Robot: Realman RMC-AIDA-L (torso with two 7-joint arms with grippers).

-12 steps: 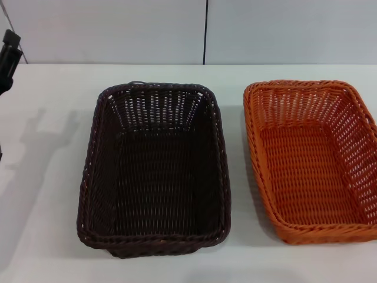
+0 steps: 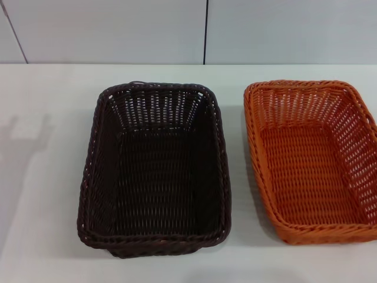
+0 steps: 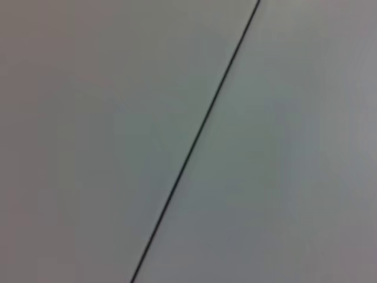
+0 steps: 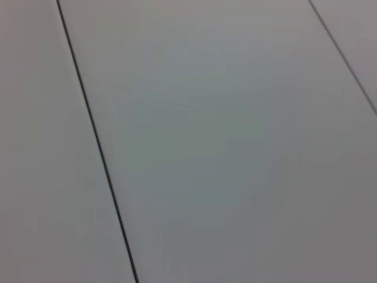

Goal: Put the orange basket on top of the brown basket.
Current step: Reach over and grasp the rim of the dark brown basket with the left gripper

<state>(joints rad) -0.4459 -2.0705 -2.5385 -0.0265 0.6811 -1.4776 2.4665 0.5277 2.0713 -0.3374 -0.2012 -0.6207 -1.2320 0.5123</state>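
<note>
The brown basket (image 2: 154,171) sits mid-bench, the orange basket (image 2: 311,160) beside it at the right edge; no jaws show.

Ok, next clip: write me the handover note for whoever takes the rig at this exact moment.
Grippers: neither the left nor the right is in view; both wrist cameras show only plain pale panels with dark seams.
Things: the orange basket sits on the white table, on the robot's right. The brown basket sits beside it, nearer the middle, with a gap between them. Both are upright and empty.
Done: nothing; the orange basket looks untouched.
Left: grasp the orange basket, lift it, carry it over and set it on top of the brown basket.
</note>
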